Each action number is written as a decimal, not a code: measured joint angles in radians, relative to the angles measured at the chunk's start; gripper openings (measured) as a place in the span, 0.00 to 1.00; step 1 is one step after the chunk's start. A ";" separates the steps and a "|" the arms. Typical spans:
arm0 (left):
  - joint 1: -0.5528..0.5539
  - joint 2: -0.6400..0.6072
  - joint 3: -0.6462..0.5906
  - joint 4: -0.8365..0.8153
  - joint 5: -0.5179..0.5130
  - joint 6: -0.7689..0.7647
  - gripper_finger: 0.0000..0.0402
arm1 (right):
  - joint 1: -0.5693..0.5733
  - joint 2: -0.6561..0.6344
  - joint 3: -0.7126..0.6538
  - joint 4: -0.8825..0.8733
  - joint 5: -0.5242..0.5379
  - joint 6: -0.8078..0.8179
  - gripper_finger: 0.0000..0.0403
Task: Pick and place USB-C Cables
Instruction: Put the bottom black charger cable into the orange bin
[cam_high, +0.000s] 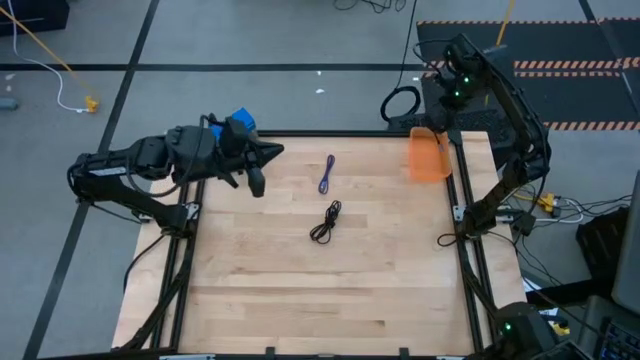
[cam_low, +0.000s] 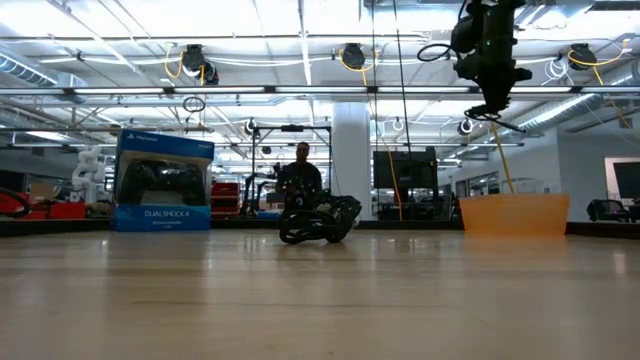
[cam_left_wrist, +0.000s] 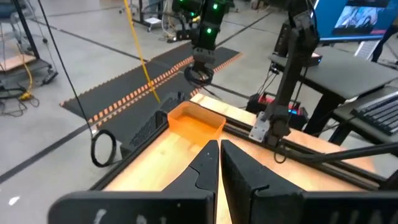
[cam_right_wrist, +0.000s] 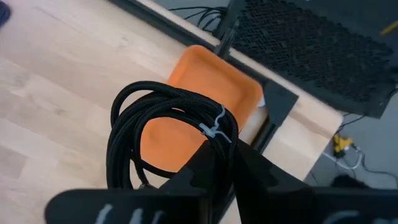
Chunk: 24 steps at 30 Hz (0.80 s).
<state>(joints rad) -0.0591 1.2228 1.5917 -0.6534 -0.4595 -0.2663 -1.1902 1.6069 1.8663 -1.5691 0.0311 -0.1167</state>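
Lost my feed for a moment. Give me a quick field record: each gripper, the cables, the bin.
right gripper: shut on black coiled cable, held above orange bin
left gripper: shut, empty, raised over table's far left corner
orange bin: far right corner of table
purple-blue cable: on table, centre far side
black cable: on table, centre

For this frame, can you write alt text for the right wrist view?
The right gripper holds a coiled black USB-C cable, bound by a white tie, above an empty orange bin at the wooden table's edge.
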 joint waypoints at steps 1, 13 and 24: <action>0.005 0.003 0.000 0.004 0.000 0.014 0.05 | -0.002 -0.001 -0.013 0.000 0.001 0.012 0.06; 0.022 -0.007 0.001 0.018 -0.001 0.103 0.05 | 0.019 0.000 -0.148 0.050 0.105 0.092 0.07; 0.023 -0.006 0.001 0.018 0.002 0.111 0.05 | 0.020 0.000 -0.148 0.097 0.107 0.195 0.07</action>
<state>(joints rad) -0.0357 1.2167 1.5925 -0.6357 -0.4576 -0.1555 -1.1702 1.6070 1.7184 -1.4723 0.1379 0.0782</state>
